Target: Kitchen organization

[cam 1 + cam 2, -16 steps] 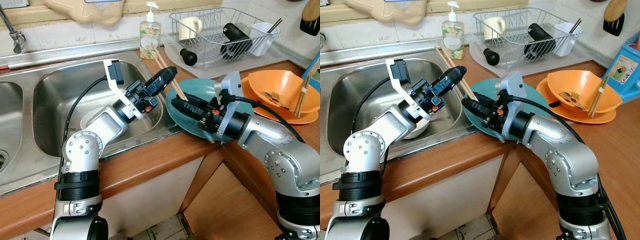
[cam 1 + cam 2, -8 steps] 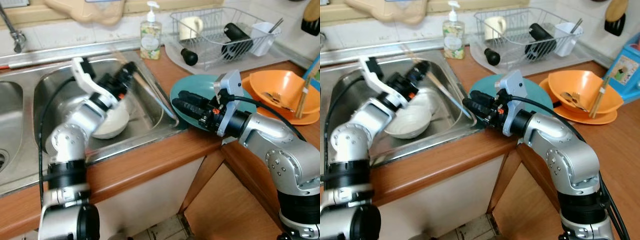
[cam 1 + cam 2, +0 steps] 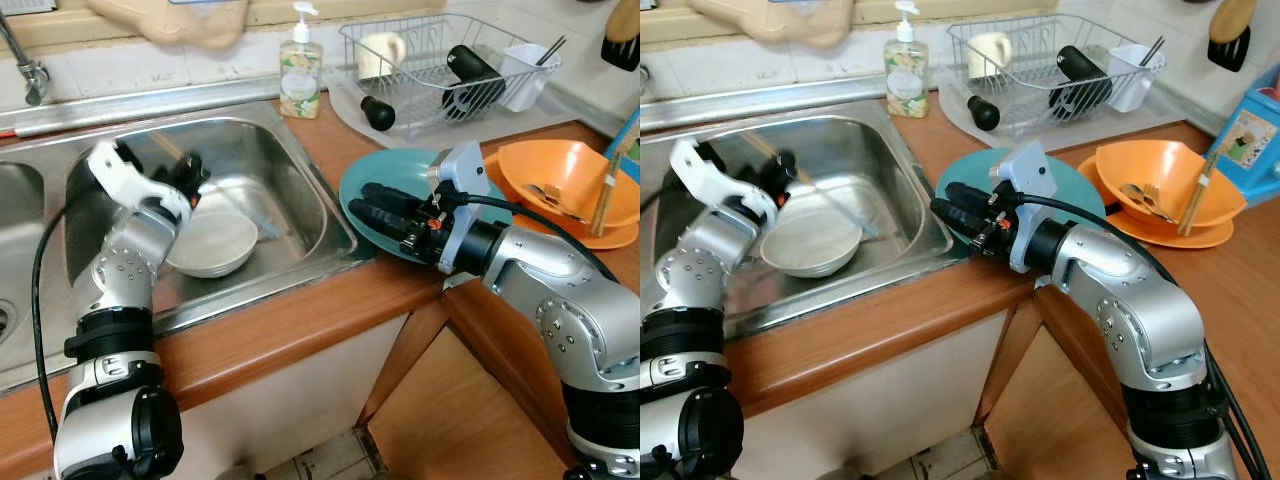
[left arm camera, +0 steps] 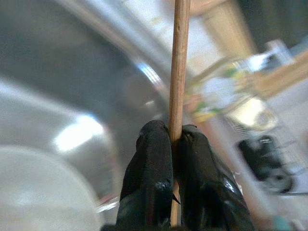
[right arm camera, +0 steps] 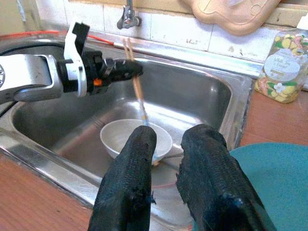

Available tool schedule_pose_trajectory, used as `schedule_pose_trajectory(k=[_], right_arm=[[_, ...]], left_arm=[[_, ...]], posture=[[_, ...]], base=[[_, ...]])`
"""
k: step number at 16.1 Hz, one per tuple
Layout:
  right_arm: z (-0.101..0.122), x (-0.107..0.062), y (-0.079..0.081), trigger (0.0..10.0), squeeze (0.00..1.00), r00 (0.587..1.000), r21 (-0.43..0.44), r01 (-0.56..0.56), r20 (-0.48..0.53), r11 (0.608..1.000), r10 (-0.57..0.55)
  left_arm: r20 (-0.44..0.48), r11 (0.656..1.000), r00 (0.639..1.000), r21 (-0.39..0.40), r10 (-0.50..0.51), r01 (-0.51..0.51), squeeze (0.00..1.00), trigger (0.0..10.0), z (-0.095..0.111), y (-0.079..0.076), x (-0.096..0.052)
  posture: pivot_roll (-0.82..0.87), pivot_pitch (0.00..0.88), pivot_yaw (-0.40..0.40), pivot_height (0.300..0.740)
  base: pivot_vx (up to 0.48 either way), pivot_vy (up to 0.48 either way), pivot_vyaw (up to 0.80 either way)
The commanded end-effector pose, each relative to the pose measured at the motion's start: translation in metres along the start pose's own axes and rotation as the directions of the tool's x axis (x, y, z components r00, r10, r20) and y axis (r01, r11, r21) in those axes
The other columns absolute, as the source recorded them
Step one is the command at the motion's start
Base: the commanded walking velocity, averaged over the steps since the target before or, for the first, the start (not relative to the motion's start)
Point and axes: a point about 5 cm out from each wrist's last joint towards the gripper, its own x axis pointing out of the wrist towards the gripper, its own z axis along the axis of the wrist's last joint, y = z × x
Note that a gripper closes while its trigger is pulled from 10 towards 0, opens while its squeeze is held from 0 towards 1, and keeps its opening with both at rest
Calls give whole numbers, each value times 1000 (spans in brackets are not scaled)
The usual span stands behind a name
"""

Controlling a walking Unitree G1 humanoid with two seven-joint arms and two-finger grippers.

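While pinched between the two black fingers of the left gripper [image 4: 174, 137], chopsticks [image 4: 179, 62] run crosswise through the fingertips, lower ends reaching down to the white bowl [image 3: 212, 243] just below that gripper inside the steel sink basin [image 3: 300, 190]. Clamped tight on the wood, with no gap left between the pads. Seen from the right wrist as two pale sticks [image 5: 136, 85] slanting from the gripper's tip down past the bowl's far rim. Beyond the left gripper, against the tiled wall, a soap bottle [image 3: 299, 70] with a flowered label; farther along the counter, a wire dish rack [image 3: 440, 60] holding a cream mug, a black bottle and a white utensil cup. On the other side of the basin wall, right gripper [image 3: 362, 203] hovering over the near edge of a teal plate [image 3: 400, 170], fingers parted by a narrow gap and holding nothing, pointed toward the sink. Behind the right arm, an orange bowl [image 3: 570, 170] on an orange plate, with a fork and another pair of chopsticks leaning in it. Wooden countertop [image 3: 290, 330] along the front of the sink, under both arms.
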Motion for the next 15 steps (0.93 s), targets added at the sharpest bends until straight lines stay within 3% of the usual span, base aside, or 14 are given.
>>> schedule_pose_trajectory(k=[1, 2, 4, 5, 8, 11, 14, 15], right_arm=[[6, 0, 4, 10000, 0, 1000, -41, -17, 9, 999, 18], [7, 0, 4, 10000, 0, 1000, -44, -17, 9, 999, 17], [7, 0, 3, 10000, 0, 1000, -52, -9, 9, 999, 10], [8, 0, 2, 10000, 0, 1000, -58, 6, 10, 998, -6], [6, -5, -8, 10000, 0, 994, -48, 111, -10, 993, -112], [1, -11, -20, 10000, 0, 971, -24, 229, -70, 973, -230], [-2, -27, -46, 10000, 0, 890, 34, 448, -112, 893, -442], [-3, -37, -54, 10000, 678, 851, 78, 519, -131, 851, -508]], left_arm=[[-23, 998, 998, 24, 62, -61, 0, 7804, -1, 3, 5], [-66, 994, 993, 34, 102, -100, 0, 10000, -8, 8, 8], [-99, 989, 985, 66, 139, -133, 12, 10000, -14, 13, 9], [-100, 985, 981, 59, 168, -163, 1000, 10000, -15, 15, 11], [-120, 979, 973, 77, 198, -190, 1000, 10000, -17, 18, 13], [-127, 982, 978, 115, 164, -149, 1000, 10000, -16, 12, 14], [-109, 972, 985, 208, 134, -109, 1000, 10000, -13, 5, 16], [-82, 966, 993, 251, 80, -57, 1000, 10000, -8, -4, 17]], posture=[[-193, 0, -6, 740], [-198, 0, 0, 740], [-198, 0, 0, 740], [-198, 0, 0, 740], [-207, 0, 4, 740], [-209, 0, 0, 740], [-220, 0, 2, 740], [-220, 0, 2, 740]], base=[[0, 0, 0], [0, 0, 0], [0, 0, 0], [0, 0, 0], [0, 0, 0], [0, 0, 0], [0, 0, 0], [0, 0, 0]])
